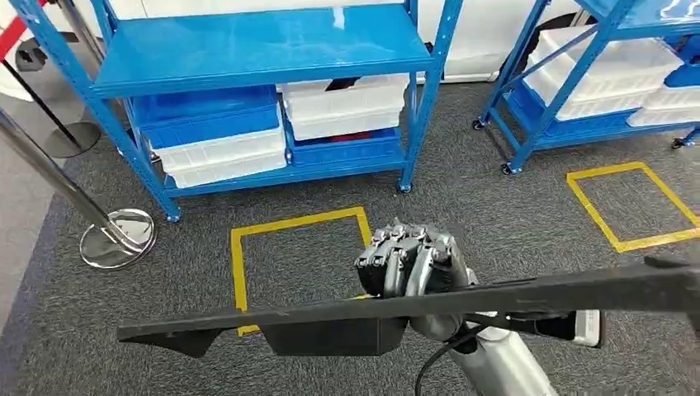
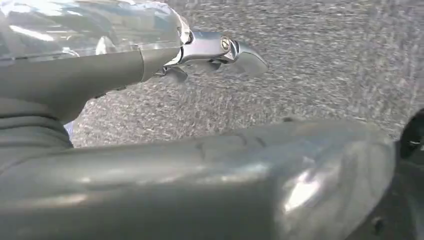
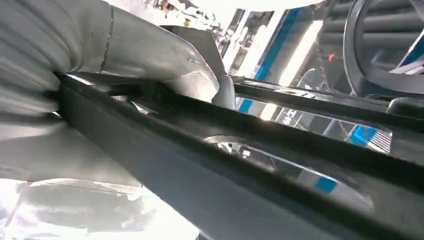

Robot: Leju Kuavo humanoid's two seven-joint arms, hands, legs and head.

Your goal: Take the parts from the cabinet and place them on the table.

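Nearest to us, the right hand [image 1: 410,266] has its fingers [image 1: 394,262] curled over the top edge of a long, flat black part [image 1: 347,313], holding it roughly level across the lower field, well above the grey carpet floor [image 1: 495,214]. Seen from the right wrist, the thick grey thumb [image 3: 165,55] presses on the part's dark ribbed frame [image 3: 210,165]. From the left wrist we see the left hand [image 2: 100,65] over carpet [image 2: 325,60], one silvery fingertip [image 2: 240,52] extended; we cannot tell how wide its fingers stand. Beyond the part, a yellow tape square [image 1: 293,247] marks the floor, and a second one [image 1: 631,206] lies to the right. Farther out stands a blue shelving cabinet [image 1: 264,49] carrying blue [image 1: 206,115] and white bins [image 1: 347,107] on its lowest shelf. Another blue rack [image 1: 594,82] with white bins stands at the right. Chrome stanchion [image 1: 115,235] at the left.
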